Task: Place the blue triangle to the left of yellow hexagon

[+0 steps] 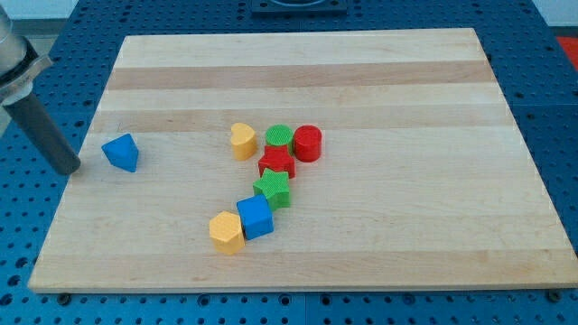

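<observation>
I am looking at the blue triangle [121,153] lying near the tabletop [379,262] left edge, well apart from the yellow hexagon [226,232] at the view's bottom. My tip [69,169] is sitting just left of the triangle, off the board edge. There are no fingers, only the rod. I judge I should be circling above it, pushing down-right, stopping short of the hexagon

A single camera looks down at a slant on the wooden worktop [361,81] from beyond its near edge, facing the far edge. It stands far enough back that all four corners nearly fit, with the near corners cropped close. No second view shares the scene.
</observation>
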